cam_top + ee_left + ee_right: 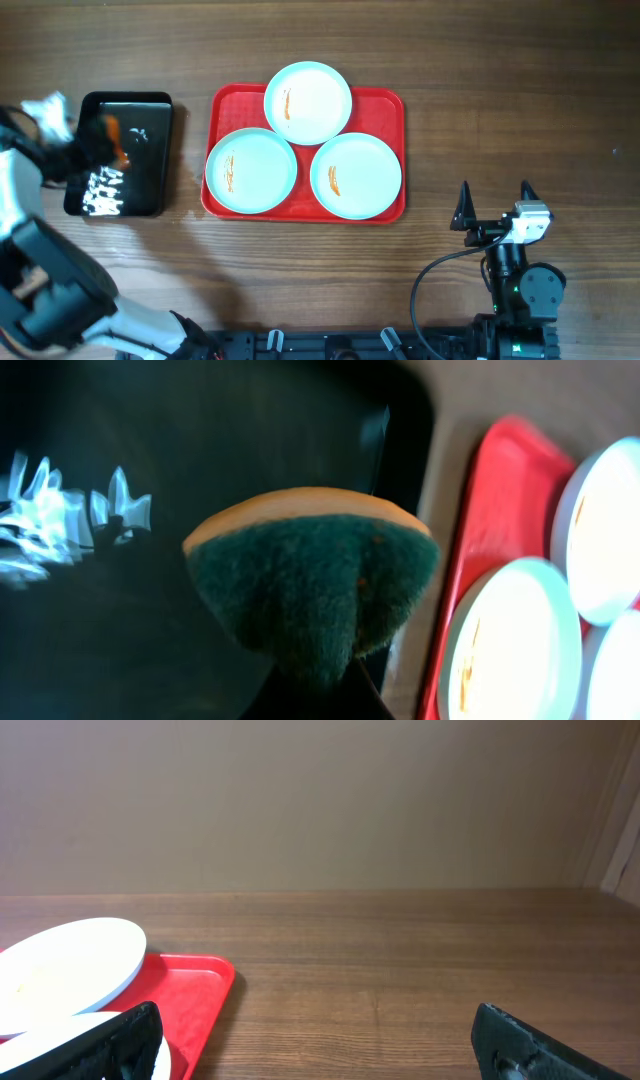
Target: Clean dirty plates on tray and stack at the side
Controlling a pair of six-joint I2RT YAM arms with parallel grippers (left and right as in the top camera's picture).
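Green sponge [312,595] in blurred left pincer [108,138]

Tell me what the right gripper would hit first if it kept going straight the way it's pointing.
Nothing that I can see. The right gripper points across bare table; the red tray and its plates lie off to its left, outside that line. Depth is hard to judge here.
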